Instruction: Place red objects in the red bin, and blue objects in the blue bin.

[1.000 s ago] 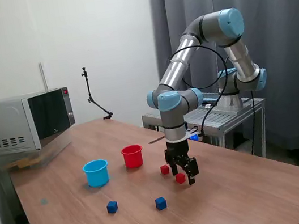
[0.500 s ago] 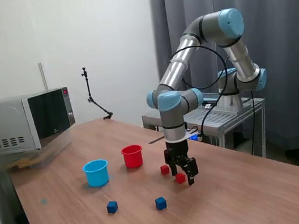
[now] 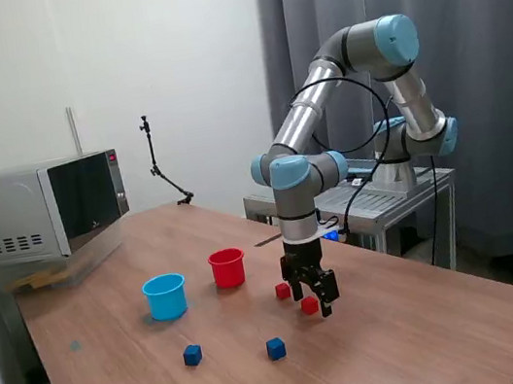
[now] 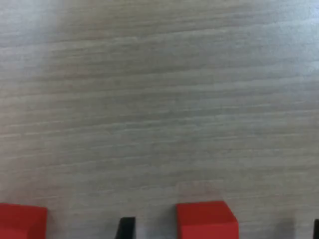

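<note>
Red cube at the gripper: a small red cube [image 3: 309, 304] sits on the wooden table [image 3: 436, 320], between the fingers of the gripper [image 3: 314, 299]; the wrist view shows it [image 4: 206, 220] lying in the gap between two dark fingertips [image 4: 125, 228].
Second red cube: just beside the first, on the exterior view's left [image 3: 282, 290] — close enough to be knocked.
Gripper state: released, fingers spread on either side of the cube and low to the table; I see no contact with the cube's faces.
Red bin: the red cup [image 3: 227, 267] stands upright, near, farther back and toward the exterior view's left.
Blue bin: the light blue cup [image 3: 165, 296] stands upright just beside the red one, further to the exterior view's left.
Blue cubes: two dark blue cubes [image 3: 192, 354] [image 3: 276, 347] lie toward the near edge of the table, apart from each other and from both cups.
Progress: as far as the pictures show, all four cubes lie on the table; the first pick looks under way.
Risk, grasp: the cube does not sit centred in the wrist view, so closing could push it sideways or pinch a corner — it may then twist or pop out.
Risk, neighbour: a finger could nudge the second red cube.
Risk, drop: the cups are small and light; a low carry might clip the rim and tip one.
Surroundings: a microwave [image 3: 38, 211] at the table's far end, well apart.
</note>
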### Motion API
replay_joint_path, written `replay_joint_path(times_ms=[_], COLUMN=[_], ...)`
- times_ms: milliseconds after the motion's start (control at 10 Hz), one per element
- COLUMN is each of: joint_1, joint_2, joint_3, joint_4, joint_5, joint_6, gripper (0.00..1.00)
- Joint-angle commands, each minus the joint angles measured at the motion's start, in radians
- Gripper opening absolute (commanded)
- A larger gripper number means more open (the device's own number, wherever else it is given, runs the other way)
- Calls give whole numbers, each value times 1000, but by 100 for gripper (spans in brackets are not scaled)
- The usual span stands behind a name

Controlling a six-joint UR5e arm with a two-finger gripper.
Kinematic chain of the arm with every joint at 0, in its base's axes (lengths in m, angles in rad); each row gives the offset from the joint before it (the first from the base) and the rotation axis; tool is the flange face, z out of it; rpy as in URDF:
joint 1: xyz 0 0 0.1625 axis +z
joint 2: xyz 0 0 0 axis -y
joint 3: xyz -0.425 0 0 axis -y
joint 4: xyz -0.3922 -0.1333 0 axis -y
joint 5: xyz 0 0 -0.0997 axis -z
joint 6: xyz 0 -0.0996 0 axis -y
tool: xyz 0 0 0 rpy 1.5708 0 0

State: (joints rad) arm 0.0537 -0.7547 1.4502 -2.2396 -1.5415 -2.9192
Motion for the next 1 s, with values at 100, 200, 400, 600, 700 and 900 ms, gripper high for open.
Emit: replay_joint_path(times_ms=[100, 200, 400, 600, 700, 900], joint_1=[0, -2, 0, 0, 1, 5], joint_2=[0, 0, 0, 0, 0, 0], joint_3=[2, 2, 2, 2, 2, 2], joint_4=[0, 0, 0, 0, 0, 0], joint_5=[0, 0, 0, 0, 0, -2], joint_6=[0, 0, 0, 0, 0, 0], gripper=[100, 100, 0, 0, 0, 0])
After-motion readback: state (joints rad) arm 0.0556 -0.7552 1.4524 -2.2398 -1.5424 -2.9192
